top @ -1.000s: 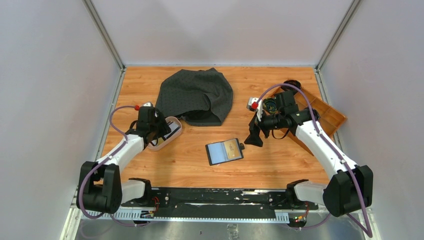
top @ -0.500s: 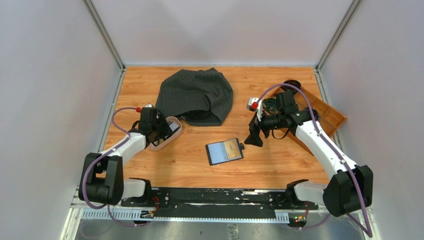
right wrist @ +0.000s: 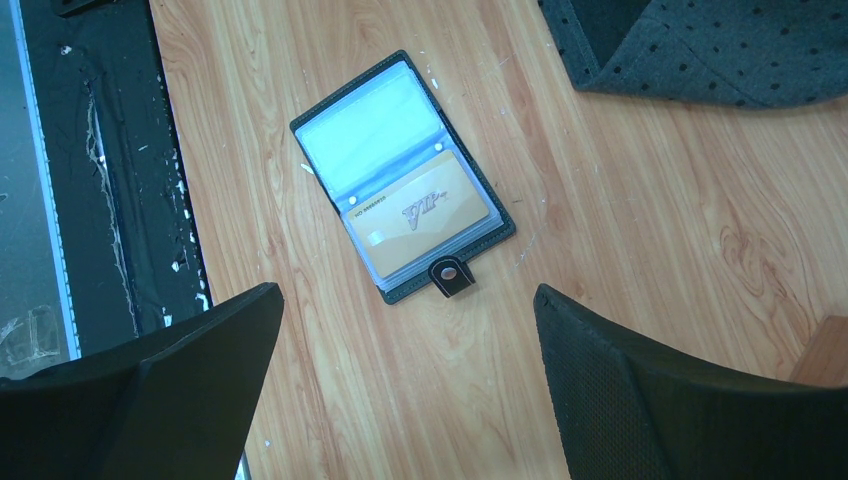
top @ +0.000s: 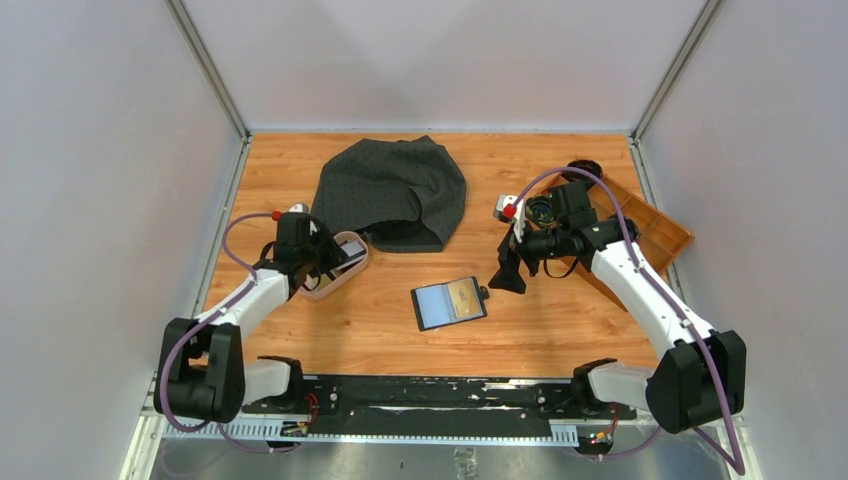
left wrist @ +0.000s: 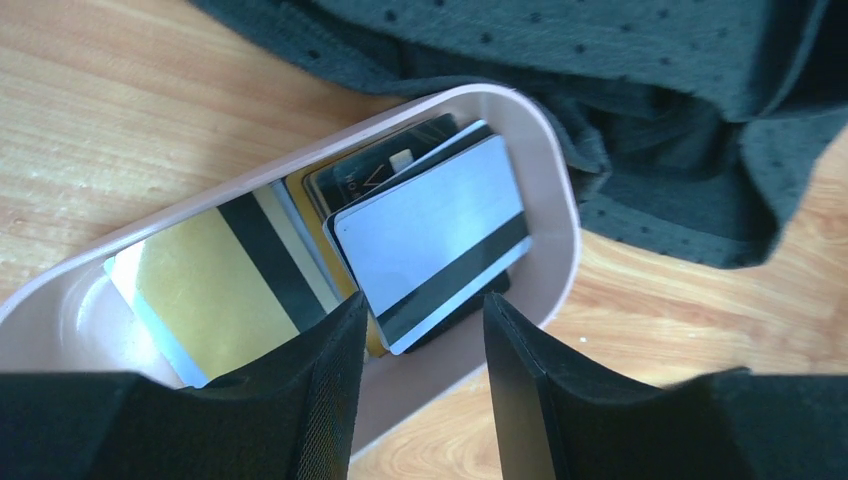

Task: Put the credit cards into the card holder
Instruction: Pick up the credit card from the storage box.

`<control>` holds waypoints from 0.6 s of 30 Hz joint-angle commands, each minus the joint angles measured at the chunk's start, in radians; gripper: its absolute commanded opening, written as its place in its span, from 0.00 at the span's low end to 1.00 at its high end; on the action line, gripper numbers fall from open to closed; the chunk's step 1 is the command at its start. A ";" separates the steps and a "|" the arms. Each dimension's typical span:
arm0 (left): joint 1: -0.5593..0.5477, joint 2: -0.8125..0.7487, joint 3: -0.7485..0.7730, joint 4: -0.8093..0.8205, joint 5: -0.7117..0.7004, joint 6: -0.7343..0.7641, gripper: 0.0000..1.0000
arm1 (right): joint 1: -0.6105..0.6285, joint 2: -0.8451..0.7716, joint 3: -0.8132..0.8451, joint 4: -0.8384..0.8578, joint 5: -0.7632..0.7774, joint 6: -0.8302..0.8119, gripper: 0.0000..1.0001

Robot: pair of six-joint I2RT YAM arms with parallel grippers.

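Several credit cards (left wrist: 430,235) lie stacked in a pink oval dish (left wrist: 560,190), centre-left of the overhead frame, beside a dark dotted cloth (left wrist: 650,100). Over them: left gripper (left wrist: 422,305), jaws partly apart, straddling the grey top card's lower corner. At frame centre: card holder (right wrist: 400,175), open flat on the desk (right wrist: 650,250), one tan card pocketed. Right of it: right gripper (right wrist: 405,290), jaws wide apart.

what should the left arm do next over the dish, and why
Probably close the left fingers on the grey card: its lower corner sits in the gap between them, topmost in the pink dish. The card holder lies open with one pocket looking empty, so a lifted card has somewhere to go.
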 commanded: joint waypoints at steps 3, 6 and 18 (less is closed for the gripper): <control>0.009 -0.067 -0.015 0.074 0.057 -0.053 0.47 | -0.015 -0.009 -0.012 0.005 -0.003 -0.002 1.00; 0.013 -0.054 -0.015 0.087 0.084 -0.060 0.47 | -0.016 -0.007 -0.013 0.005 -0.003 -0.002 1.00; 0.024 0.012 -0.027 0.200 0.183 -0.113 0.41 | -0.015 0.008 -0.010 0.005 0.005 -0.004 1.00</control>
